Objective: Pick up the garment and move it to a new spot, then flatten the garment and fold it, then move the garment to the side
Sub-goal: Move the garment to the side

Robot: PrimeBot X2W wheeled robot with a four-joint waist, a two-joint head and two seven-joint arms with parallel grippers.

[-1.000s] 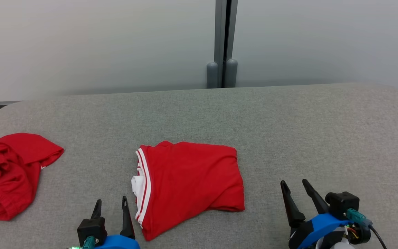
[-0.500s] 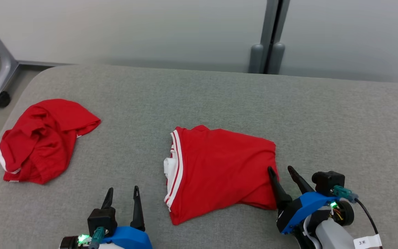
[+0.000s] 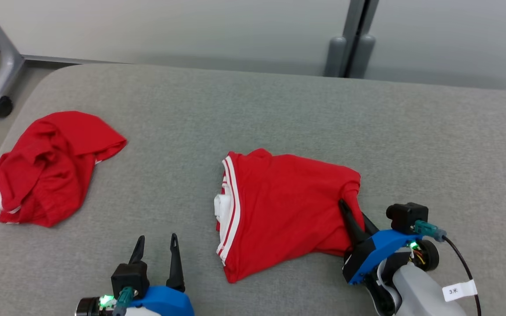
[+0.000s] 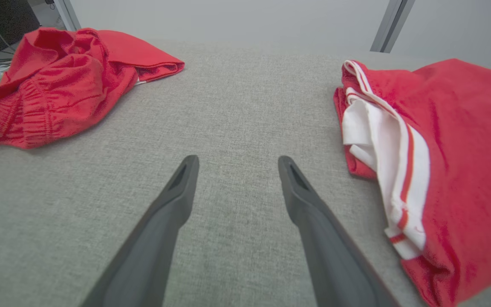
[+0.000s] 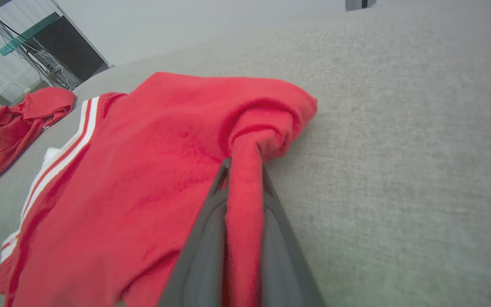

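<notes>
Head view. Insp. A: vs. 1 s ago, what's changed?

Insp. B: Whole pic has shifted, so camera moved; a caster foot (image 3: 0, 105) now shows top left. Real change: right pincer (image 3: 352, 210) was open and well apart from the garment (image 3: 279, 210), off to its right. It's now at the garment's right edge w/ fingers drawn together on a pinch of cloth. Half a sec ago it was at that edge, fingers still apart. Edge is now puckered toward the fingers.

A: Left side?

B: Left pincer (image 3: 157, 237) unchanged: lower left, fingers spread, nothing between them, over bare worktop (image 3: 279, 109).

A: Right arm pose?

B: Comes in from lower right, low over the worktop, fingers pointing up-left in head view. Right wrist view: both fingers flank a ridge of red cloth, tips nearly meeting. Grip confirmed.

A: Garment position?

B: Centre of worktop, folded, roughly flat. White-striped band on its left edge, white lining showing. Gripped part is on the right edge; rest lies on the surface. Band edge is near the left pincer, to its right, not touching. 2nd red garment (image 3: 46, 166), crumpled, lies well apart at far left.
</notes>
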